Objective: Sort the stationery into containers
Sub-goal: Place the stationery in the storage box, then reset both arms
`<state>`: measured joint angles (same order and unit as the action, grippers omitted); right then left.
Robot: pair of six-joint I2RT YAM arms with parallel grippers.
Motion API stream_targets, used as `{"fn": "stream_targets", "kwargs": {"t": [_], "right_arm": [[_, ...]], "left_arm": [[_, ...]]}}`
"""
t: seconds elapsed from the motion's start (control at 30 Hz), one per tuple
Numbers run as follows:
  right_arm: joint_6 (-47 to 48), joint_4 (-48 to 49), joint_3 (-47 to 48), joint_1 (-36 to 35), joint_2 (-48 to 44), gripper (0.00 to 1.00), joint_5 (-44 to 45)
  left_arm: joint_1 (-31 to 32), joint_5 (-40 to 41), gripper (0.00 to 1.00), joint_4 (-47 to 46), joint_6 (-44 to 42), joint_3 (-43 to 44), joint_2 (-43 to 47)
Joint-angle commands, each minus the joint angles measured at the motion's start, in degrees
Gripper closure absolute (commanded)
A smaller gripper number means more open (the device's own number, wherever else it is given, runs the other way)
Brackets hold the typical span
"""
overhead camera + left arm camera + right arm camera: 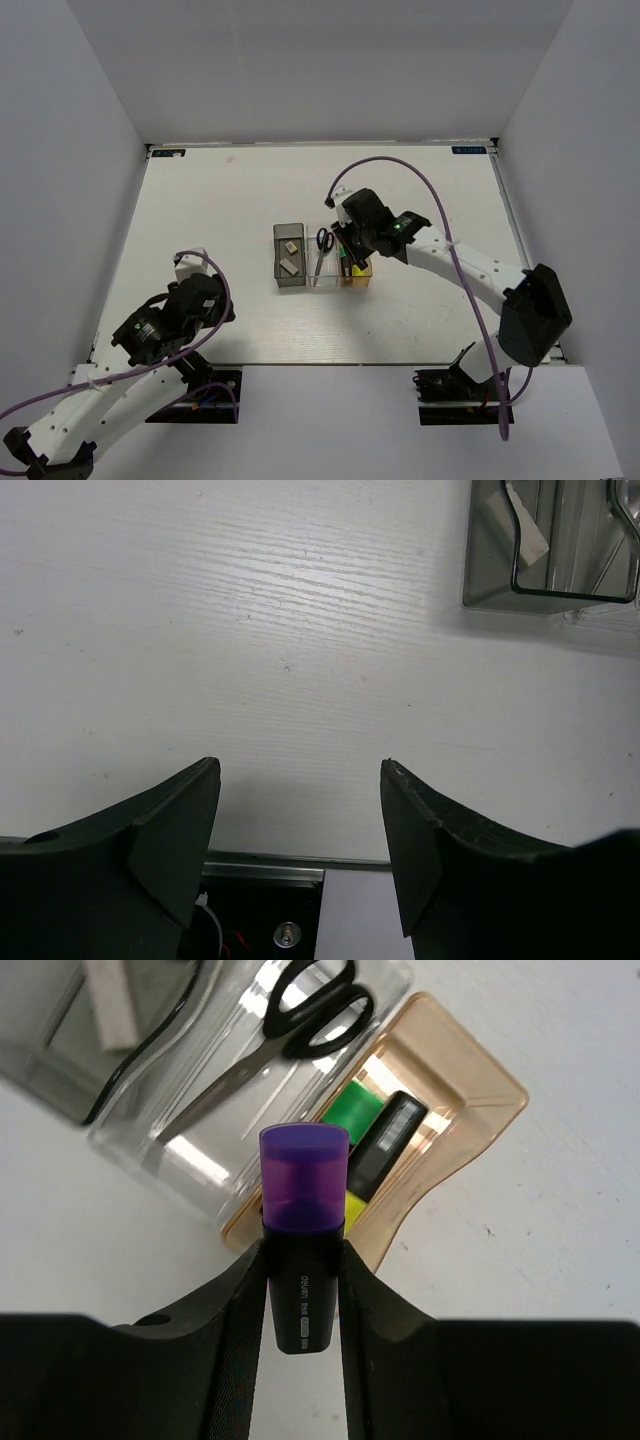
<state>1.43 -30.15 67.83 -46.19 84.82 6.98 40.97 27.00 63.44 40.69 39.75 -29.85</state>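
Left hand point(300, 780) hangs low over bare white wood-grain desk point(250, 630), fingers apart, holding nothing. Smoky grey bin point(277, 255) holds two beige eraser blocks point(290, 266), matte and rubbery-looking. Clear bin point(322, 281) beside it holds black-handled scissors point(324, 242), rigid with steel blades. Amber bin point(480, 1085) has green-ended marker point(355, 1110) and yellow-ended marker point(356, 1205) lying inside. Right hand point(303, 1250) is clamped on purple-capped marker point(303, 1175), gripping the black barrel just below the cap, just above the amber bin's near end. Marker is likely light, stiff, smooth plastic, so it could slip or pivot; mid-barrel looks like the safest hold. Bins are thin, glossy and translucent, and probably slide if bumped.
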Motion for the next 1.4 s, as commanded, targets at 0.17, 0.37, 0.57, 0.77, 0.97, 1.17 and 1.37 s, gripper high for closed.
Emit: {"fn": "stream_targets", "kwargs": {"t": [0.17, 0.37, 0.57, 0.77, 0.97, 1.17, 1.37], "right_arm": [[-10.9, 8.6, 2.3, 3.9, 6.4, 1.0, 5.1], [-10.0, 9.1, 1.7, 6.9, 8.8, 0.61, -1.1], [-9.8, 7.5, 2.1, 8.2, 8.3, 0.48, -6.1], [-4.5, 5.9, 1.8, 8.9, 2.9, 1.0, -5.3], [-0.6, 11.0, -6.5, 13.1, -5.9, 0.92, 5.8], [-0.3, 6.7, -11.0, 25.4, -6.4, 0.36, 7.8], [-0.8, -0.7, -9.9, 29.8, -4.8, 0.1, 15.0]], "left_arm": [[-0.3, 2.7, 0.25, 3.1, 2.2, -0.5, 1.7], [-0.3, 3.1, 0.25, 2.9, 1.7, -0.2, 0.6], [-0.3, 2.8, 0.24, 2.0, 1.5, -0.6, -0.2], [-0.4, 2.7, 0.55, 0.6, -0.3, -0.2, -1.0], [-2.5, 2.2, 0.97, -3.5, -5.4, 2.0, -7.8], [-11.7, -14.6, 0.05, -11.2, -11.7, 2.9, -17.4], [-27.2, -33.1, 0.0, -16.9, -16.6, 4.8, -23.8]]}}
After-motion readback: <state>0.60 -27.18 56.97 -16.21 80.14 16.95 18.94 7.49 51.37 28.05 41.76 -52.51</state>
